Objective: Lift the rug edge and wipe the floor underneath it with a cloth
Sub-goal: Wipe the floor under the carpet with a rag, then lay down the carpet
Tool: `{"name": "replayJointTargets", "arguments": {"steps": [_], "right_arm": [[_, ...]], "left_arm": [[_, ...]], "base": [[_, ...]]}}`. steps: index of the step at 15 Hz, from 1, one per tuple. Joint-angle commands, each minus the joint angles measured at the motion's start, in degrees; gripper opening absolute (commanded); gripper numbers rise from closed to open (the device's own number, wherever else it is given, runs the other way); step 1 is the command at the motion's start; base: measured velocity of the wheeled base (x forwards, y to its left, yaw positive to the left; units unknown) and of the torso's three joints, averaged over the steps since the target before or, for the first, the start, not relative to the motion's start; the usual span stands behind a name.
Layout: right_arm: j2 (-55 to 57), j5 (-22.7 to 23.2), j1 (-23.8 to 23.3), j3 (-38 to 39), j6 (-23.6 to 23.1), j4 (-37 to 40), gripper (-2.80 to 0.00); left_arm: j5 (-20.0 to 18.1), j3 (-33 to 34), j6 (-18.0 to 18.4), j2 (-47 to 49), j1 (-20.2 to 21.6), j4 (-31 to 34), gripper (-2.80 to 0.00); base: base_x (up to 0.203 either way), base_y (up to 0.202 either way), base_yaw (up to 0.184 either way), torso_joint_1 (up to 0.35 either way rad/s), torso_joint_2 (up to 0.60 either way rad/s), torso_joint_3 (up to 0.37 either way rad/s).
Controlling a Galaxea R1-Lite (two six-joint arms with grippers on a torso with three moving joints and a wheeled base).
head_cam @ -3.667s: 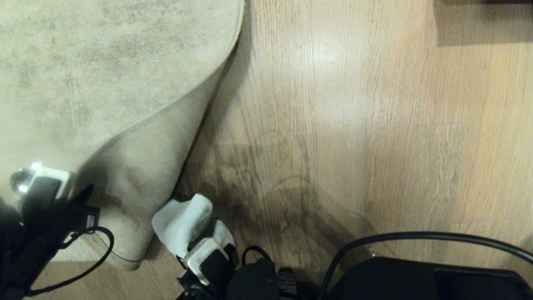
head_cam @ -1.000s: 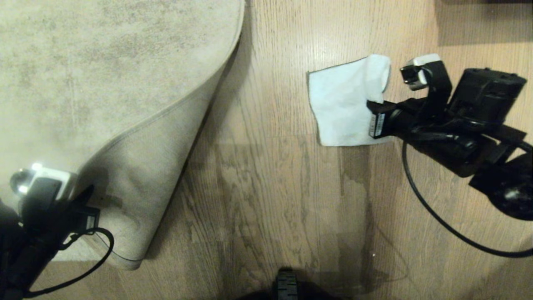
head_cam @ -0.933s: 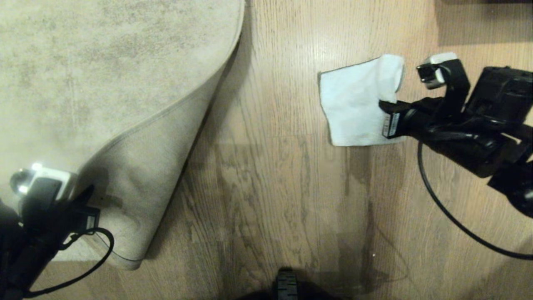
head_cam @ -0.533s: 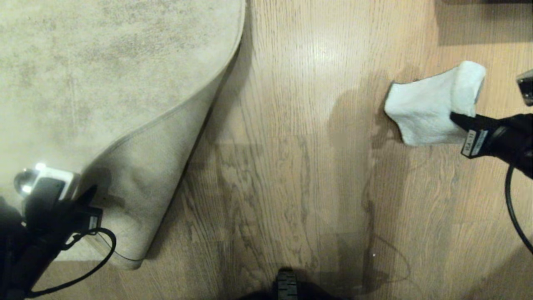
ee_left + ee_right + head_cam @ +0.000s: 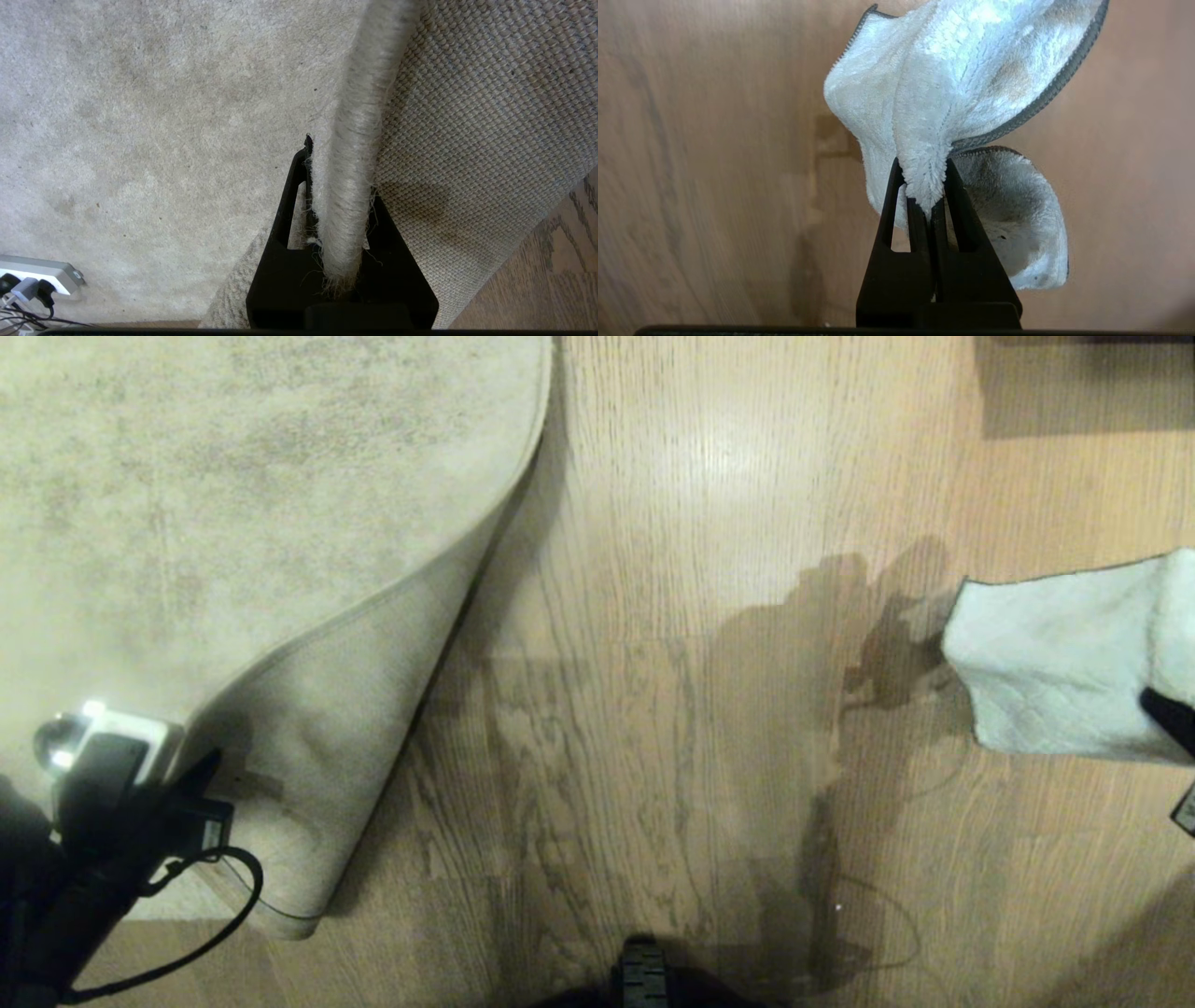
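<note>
L gripper (image 5: 343,205), near left: fingers (image 5: 289,196) pinch the rug edge (image 5: 355,154), corner folded back w/ pale underside showing. R gripper (image 5: 924,196), far right of scene: fingers (image 5: 892,205) clamp the cloth (image 5: 952,79), which hangs bunched above the floor (image 5: 653,616), well apart from rug.

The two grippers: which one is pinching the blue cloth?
The right gripper, shut on the cloth above the floor; the left gripper clamps the rug edge.
</note>
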Motion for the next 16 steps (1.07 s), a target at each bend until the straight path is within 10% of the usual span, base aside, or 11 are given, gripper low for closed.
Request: {"name": "replayJointTargets", "arguments": {"steps": [1, 11, 16], "right_arm": [[-10.5, -2.7, -0.1, 5.7, 0.0, 0.2, -2.8], [-55.7, -3.8, -0.7, 12.2, 0.0, 43.1, -2.8], [-56.3, 2.3, -0.8, 15.6, 1.5, 43.5, -2.8]], "left_arm": [[0.0, 0.0, 0.1, -0.2, 0.0, -0.5, -2.8], [0.0, 1.1, 0.5, -1.1, 0.0, -0.5, -2.8], [-0.1, 1.4, 0.5, -1.5, -0.5, -0.6, -2.8]], "base": [[0.0, 0.0, 0.0, 0.0, 0.0, 0.0], [0.0, 0.0, 0.0, 0.0, 0.0, 0.0], [0.0, 0.0, 0.0, 0.0, 0.0, 0.0]]}}
